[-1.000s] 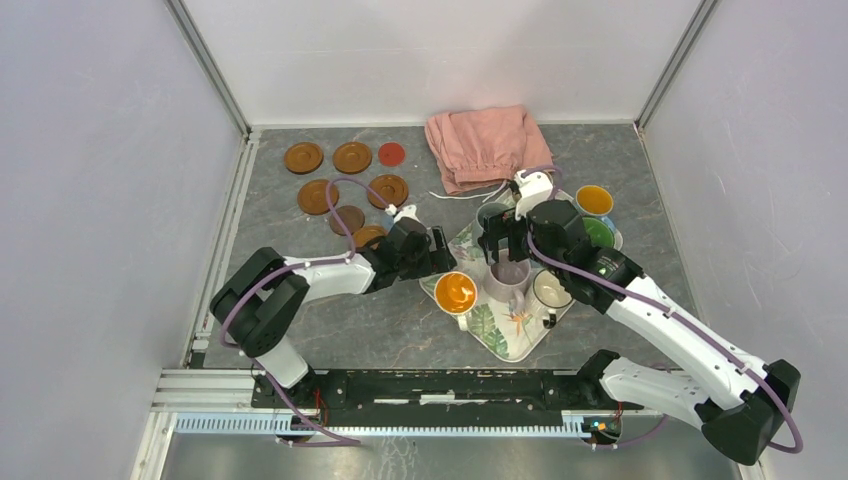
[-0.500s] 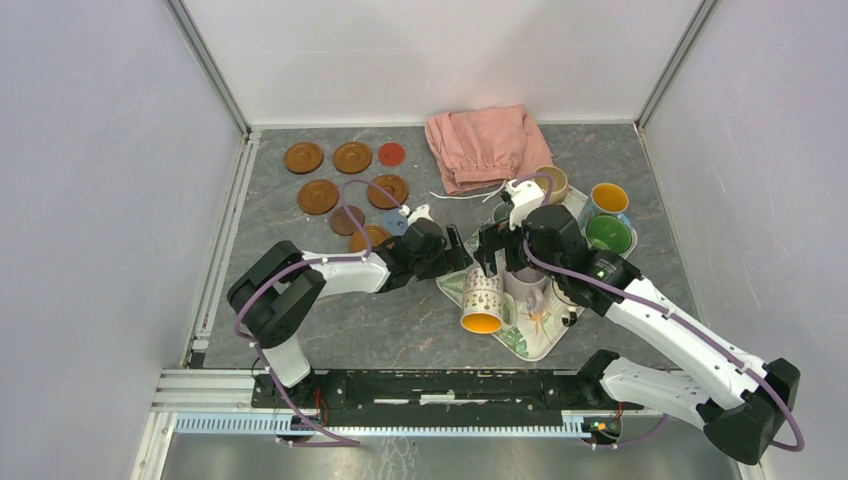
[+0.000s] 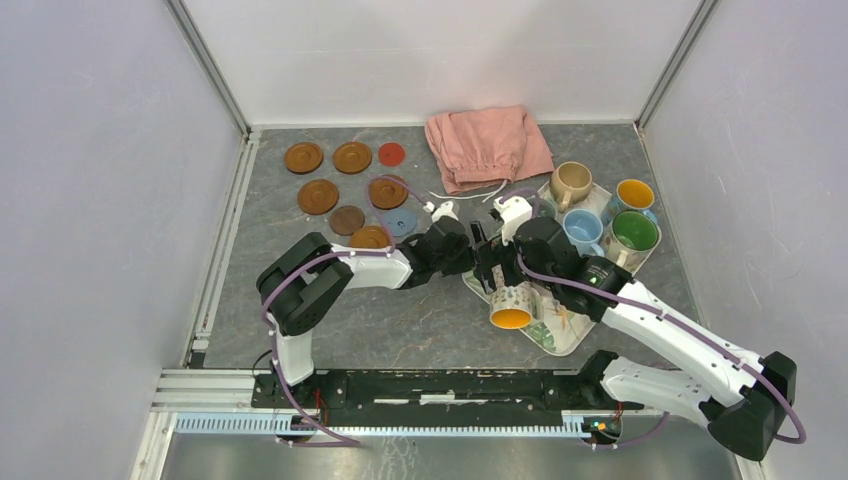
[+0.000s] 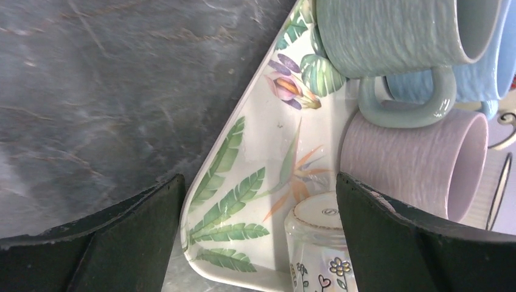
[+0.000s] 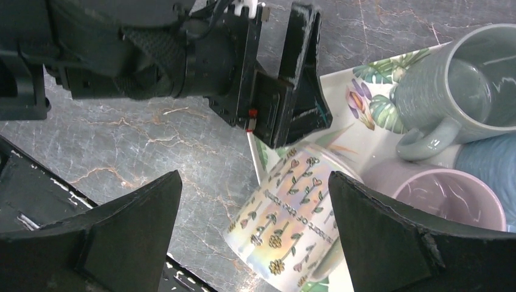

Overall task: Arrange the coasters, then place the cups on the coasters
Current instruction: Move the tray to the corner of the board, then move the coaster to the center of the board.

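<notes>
– Spreading wide and gripping nothing, the left fingers [image 4: 122, 237] are straddling the near-left corner of the leaf-patterned tray [image 4: 268, 128]. What are the right fingers doing?

– The right fingers [image 5: 128, 231] are gaping open too, holding nothing. They are hanging over a flower-patterned mug [image 5: 286, 225] that is lying on its side at that same corner, its orange inside facing the arms. The two sets of fingers are pointing at each other, the right set well above the left; they are not touching.

– Where are the cups and coasters sitting?

– The cups [image 3: 583, 228] are all crowding the tray, right of centre on the tabletop [image 3: 420, 320]. A grey-green cup [image 4: 395, 30] and a lilac cup [image 4: 414, 158] are sitting just beyond the tipped mug. The coasters [image 3: 318, 196] are lying in a loose cluster at the far left, apart from the tray: brown ones, a red coaster [image 3: 391, 154] and a blue coaster [image 3: 403, 222]. No cup is resting on any coaster. A pink cloth [image 3: 485, 145] is lying at the back.

– Which step is under way?

– The left fingers are pushing the loaded tray to the right. The next move is probably calling for one set of fingers to close on the tipped mug's rim or handle and carry it left to a free coaster.
</notes>
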Controlling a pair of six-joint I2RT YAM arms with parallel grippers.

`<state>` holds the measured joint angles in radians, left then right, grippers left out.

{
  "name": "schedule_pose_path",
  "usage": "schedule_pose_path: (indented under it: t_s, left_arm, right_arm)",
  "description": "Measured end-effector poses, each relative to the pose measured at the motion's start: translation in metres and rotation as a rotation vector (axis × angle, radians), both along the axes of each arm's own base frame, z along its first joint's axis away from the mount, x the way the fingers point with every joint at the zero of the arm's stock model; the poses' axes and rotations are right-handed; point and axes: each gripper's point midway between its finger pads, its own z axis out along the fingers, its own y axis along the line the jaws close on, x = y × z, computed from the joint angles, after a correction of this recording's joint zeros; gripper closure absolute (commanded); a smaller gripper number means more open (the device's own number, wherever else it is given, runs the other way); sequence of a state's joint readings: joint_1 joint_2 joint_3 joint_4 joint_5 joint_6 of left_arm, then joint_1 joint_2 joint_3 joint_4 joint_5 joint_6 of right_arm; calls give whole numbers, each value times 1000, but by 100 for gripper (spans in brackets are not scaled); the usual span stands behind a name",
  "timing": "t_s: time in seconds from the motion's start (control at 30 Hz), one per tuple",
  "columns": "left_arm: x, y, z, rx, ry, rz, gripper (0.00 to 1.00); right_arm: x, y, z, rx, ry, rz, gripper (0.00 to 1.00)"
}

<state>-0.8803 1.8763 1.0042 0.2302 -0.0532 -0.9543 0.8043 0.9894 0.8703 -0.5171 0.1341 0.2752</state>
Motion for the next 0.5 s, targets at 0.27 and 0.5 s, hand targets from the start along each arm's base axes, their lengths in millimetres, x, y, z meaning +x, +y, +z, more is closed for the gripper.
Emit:
schedule_pose_path:
  t_s: [0.27,0.5]
  left_arm:
    - [-10,-8,1,-1,10,-10,0]
    - [22,47,25,95,-34,101,0]
  right_arm:
    - [4,-4,4,-17,-18,-16,2]
    - [16,1,9,-35,-53,-18,2]
